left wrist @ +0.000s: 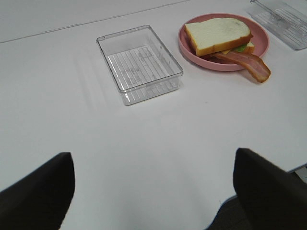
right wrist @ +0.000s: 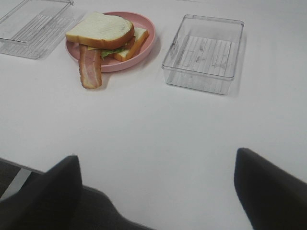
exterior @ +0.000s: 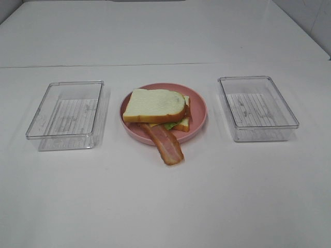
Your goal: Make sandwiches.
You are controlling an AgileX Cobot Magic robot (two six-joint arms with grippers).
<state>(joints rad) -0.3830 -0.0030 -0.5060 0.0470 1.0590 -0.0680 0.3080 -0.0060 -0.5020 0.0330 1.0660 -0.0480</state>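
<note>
A sandwich (exterior: 155, 106) sits stacked on a round pink plate (exterior: 199, 108): a white bread slice on top, green lettuce (exterior: 172, 125) and yellow cheese peeking out, a second slice below. A bacon strip (exterior: 165, 144) hangs off the plate's front edge onto the table. The stack shows in the left wrist view (left wrist: 218, 36) and the right wrist view (right wrist: 103, 31). No gripper shows in the high view. My left gripper (left wrist: 153, 191) and right gripper (right wrist: 158, 191) are open and empty, held back near the table's front edge, far from the plate.
An empty clear plastic tray (exterior: 67, 113) stands left of the plate and another (exterior: 257, 107) to the right. The white table has a seam line across the back (exterior: 165, 64).
</note>
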